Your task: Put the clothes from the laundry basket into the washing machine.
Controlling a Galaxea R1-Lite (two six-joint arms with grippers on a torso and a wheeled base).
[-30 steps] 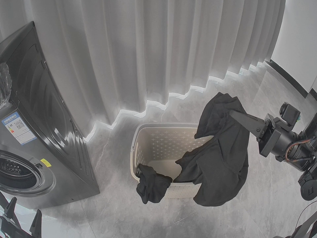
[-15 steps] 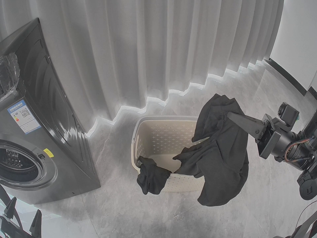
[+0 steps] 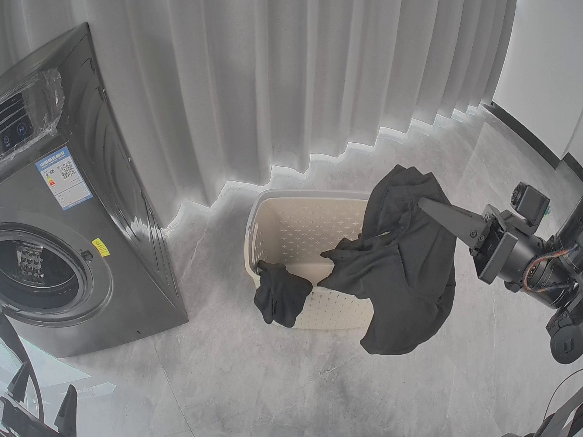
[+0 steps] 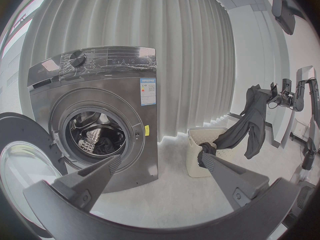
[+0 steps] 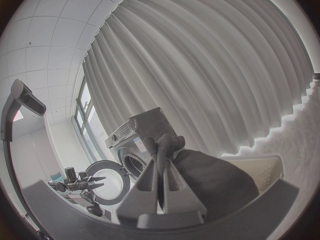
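My right gripper (image 3: 425, 204) is shut on a large black garment (image 3: 413, 274), held up over the right end of the cream laundry basket (image 3: 303, 226). One part of the garment still trails into the basket. A smaller black piece (image 3: 280, 298) hangs over the basket's near rim. The grey washing machine (image 3: 73, 226) stands at the left with its round door (image 4: 23, 150) swung open and dark clothes (image 4: 103, 147) in the drum. My left gripper (image 4: 161, 162) is open and empty, low in front of the washer. The right wrist view has the fingers (image 5: 146, 184) pinching black cloth (image 5: 213, 184).
White curtains (image 3: 303, 62) hang behind the basket and washer. Bare grey floor (image 3: 243, 371) lies between washer and basket. A white wall with a dark skirting (image 3: 528, 135) runs along the right.
The head camera has shifted, bringing more of the washer's front into view. The right gripper still holds the black garment up; it has come slightly nearer relative to the basket.
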